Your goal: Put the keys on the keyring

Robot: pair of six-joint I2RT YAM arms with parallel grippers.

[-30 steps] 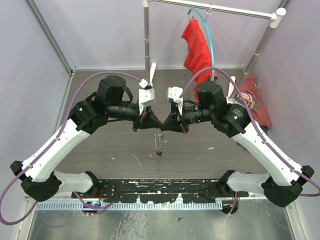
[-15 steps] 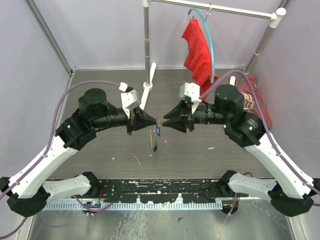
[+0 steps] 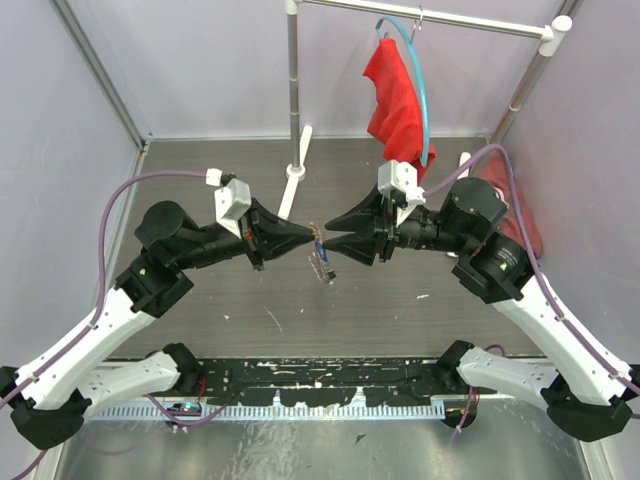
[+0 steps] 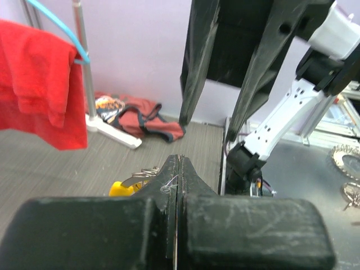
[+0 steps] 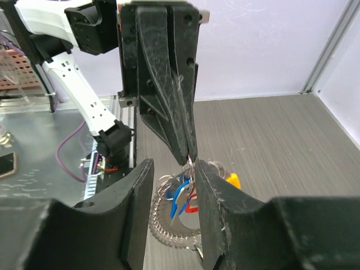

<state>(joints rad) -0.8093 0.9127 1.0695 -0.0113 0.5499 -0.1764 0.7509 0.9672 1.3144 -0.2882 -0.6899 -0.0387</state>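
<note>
Keys (image 3: 322, 262) hang between the two pincers, over the table (image 3: 420, 290) centre.
Left gripper (image 3: 313, 233) is clamped shut on the thin keyring (image 5: 190, 163) wire, the bunch dangling beneath it; right gripper (image 3: 327, 239), just to the right, stands with jaws parted around the bunch, gripping nothing.

1 blue key (image 5: 179, 197), 1 red key (image 5: 192, 206), 1 yellow key (image 5: 232, 180) — 2 red cloths (image 3: 392, 95), 1 hanger hoop (image 3: 423, 100).

Small metal keys with blue, red and yellow plastic heads (image 5: 181, 198): bunched, dangling together in mid-air. Thin grey metal keyring loop (image 5: 192, 165): at the bunch's top, apparently pinched between the closed tips of the left gripper (image 3: 314, 233).
</note>
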